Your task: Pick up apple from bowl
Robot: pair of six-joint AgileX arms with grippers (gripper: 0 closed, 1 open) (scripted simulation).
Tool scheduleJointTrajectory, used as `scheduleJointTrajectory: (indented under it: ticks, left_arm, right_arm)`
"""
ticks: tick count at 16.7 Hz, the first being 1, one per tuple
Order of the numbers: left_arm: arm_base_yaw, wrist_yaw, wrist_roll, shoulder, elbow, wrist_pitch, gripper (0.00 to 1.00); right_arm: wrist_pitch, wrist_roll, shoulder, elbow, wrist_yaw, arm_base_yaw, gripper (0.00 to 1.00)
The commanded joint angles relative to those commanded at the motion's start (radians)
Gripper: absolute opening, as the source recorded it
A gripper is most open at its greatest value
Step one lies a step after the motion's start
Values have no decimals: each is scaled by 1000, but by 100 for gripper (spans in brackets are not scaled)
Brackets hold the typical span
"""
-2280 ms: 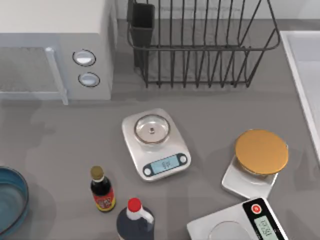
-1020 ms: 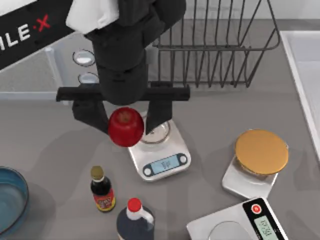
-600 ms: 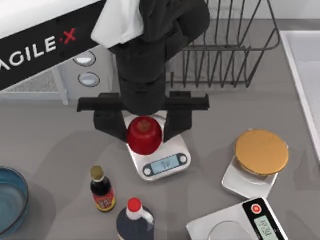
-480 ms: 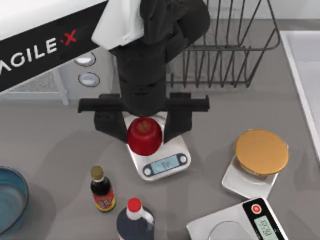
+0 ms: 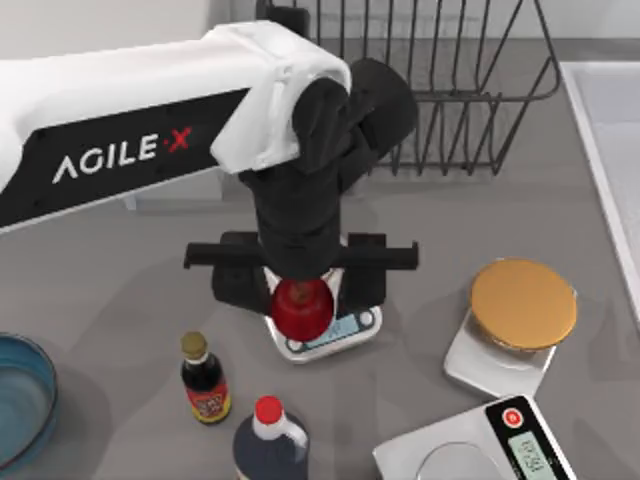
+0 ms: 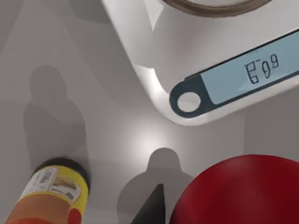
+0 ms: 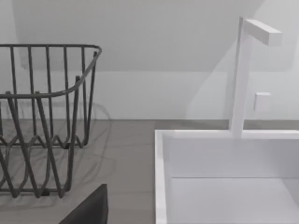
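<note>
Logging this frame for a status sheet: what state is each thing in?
apple: held off the table, over the digital scale
left gripper: shut on the apple
bowl: empty, at the table's left edge
digital scale: display lit
small bottle: upright, capped
red-capped bottle: upright, capped

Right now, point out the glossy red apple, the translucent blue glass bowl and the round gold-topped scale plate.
glossy red apple [image 5: 303, 310]: top view, on its upper skin between the left gripper's fingers.
translucent blue glass bowl [image 5: 42, 362]: top view, on its thin rim at the table's left edge.
round gold-topped scale plate [image 5: 523, 303]: top view, on the plate's middle.
</note>
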Motion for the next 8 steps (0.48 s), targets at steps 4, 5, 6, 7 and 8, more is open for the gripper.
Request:
scheduleJointTrajectory:
  ticks: [4, 5, 6, 7, 8]
  left_arm:
    - [3, 8, -27, 24, -100, 109, 0]
    - [3, 11, -35, 25, -119, 118, 0]
    - [3, 12, -41, 25, -131, 120, 0]
    - [3, 13, -42, 25, -133, 121, 0]
    - [3, 13, -42, 25, -133, 121, 0]
  right_arm:
    - [0, 0, 0, 0, 0, 0, 100]
    - [0, 0, 0, 0, 0, 0, 100]
    - [0, 0, 0, 0, 0, 0, 100]
    - [0, 0, 0, 0, 0, 0, 100]
    - [0, 0, 0, 0, 0, 0, 100]
